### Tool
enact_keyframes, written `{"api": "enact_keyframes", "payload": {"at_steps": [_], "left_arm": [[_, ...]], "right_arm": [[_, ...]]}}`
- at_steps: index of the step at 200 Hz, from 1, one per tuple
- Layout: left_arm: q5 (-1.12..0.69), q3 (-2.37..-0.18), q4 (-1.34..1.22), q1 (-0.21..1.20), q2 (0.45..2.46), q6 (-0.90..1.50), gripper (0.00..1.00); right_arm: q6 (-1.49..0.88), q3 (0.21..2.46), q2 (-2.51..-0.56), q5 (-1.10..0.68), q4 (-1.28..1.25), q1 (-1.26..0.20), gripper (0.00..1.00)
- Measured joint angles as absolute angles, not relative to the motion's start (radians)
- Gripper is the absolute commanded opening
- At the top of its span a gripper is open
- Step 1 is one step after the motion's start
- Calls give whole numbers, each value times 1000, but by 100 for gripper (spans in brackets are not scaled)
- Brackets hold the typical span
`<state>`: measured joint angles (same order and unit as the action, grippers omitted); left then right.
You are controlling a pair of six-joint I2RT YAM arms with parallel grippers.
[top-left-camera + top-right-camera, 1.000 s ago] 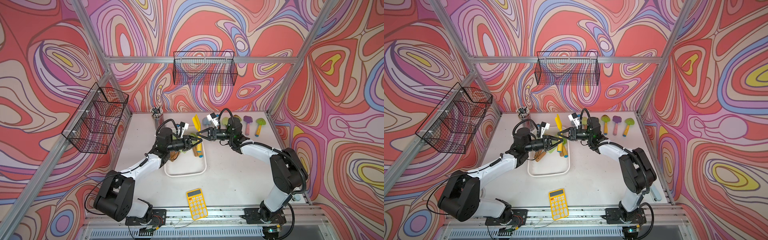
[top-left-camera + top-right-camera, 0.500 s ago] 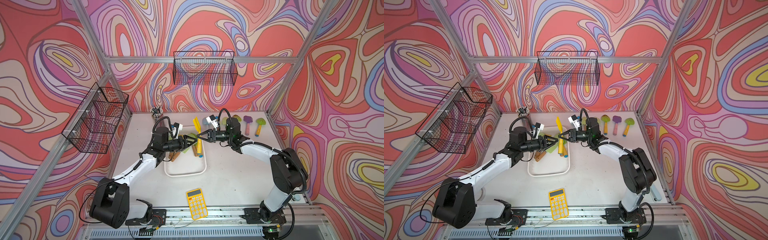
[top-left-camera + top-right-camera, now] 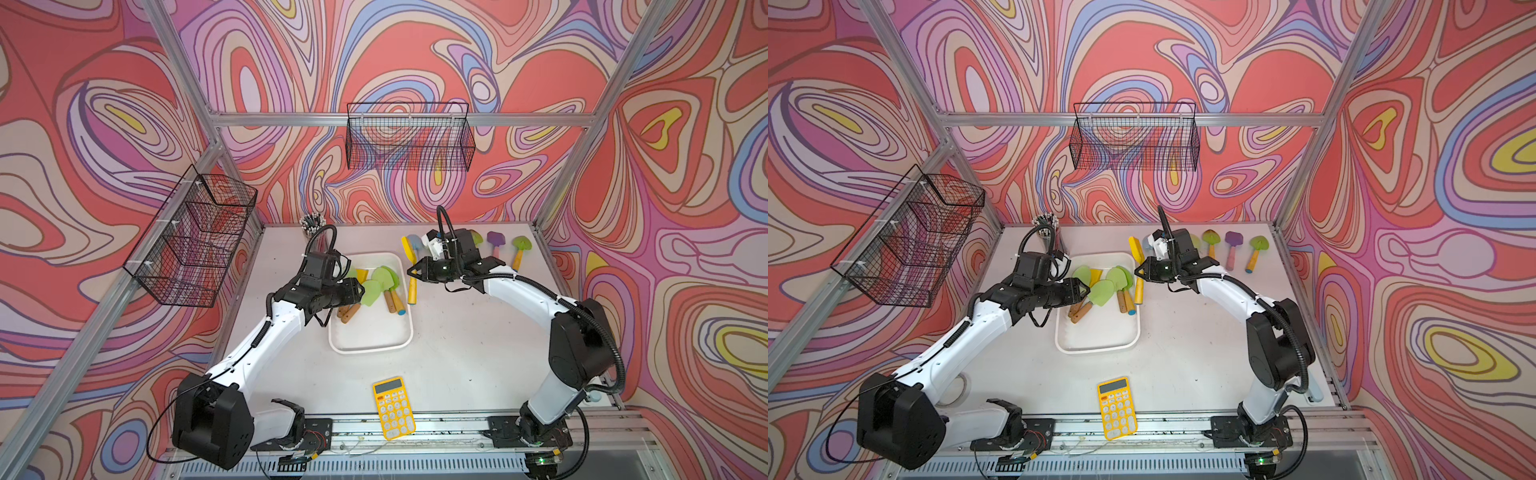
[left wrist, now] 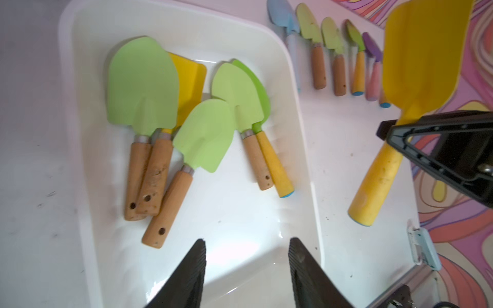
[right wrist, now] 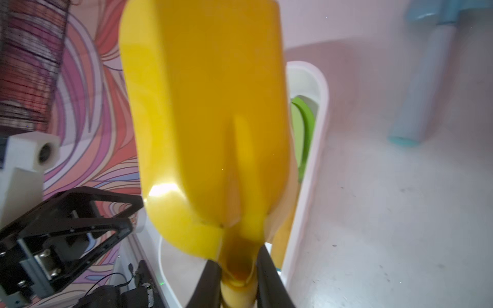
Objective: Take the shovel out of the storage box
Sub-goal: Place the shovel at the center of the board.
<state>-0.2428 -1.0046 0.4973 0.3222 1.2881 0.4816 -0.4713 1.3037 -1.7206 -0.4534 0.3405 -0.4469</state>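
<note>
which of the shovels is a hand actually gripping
The all-yellow shovel with the blue-capped handle: the right hand is shut on its neck, holding it outside the white plastic tub. The others lie loose, ungripped.

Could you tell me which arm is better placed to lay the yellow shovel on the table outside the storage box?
Right. The right gripper is shut on the yellow shovel, held beside the storage box; the left gripper is open and empty above it.

- Robot test cell, laboratory type.
- Aluminium frame [image 3: 291,119] encloses worktop [image 3: 478,353]; swirl-printed panels [image 3: 415,50] on three sides.
- Left arm [image 3: 266,345] and right arm [image 3: 523,291] mounted on rail [image 3: 449,422] at 6 o'clock.
- Wire basket [image 3: 191,237] at 9 o'clock, second wire basket [image 3: 409,137] at 12 o'clock.
</note>
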Motion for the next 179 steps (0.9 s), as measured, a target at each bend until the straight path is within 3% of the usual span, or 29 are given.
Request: {"api": "enact_keyframes", "payload": {"at_steps": [76,179], "left_arm": [[-45,-1029,566,402,1394,457,51],[9,-1015,506,408,1444,472,51]], "right_arm": [[-452,1316,-1818,-148,513,-475,11],[-465,1329,-1947,-44,554,-532,12]]}}
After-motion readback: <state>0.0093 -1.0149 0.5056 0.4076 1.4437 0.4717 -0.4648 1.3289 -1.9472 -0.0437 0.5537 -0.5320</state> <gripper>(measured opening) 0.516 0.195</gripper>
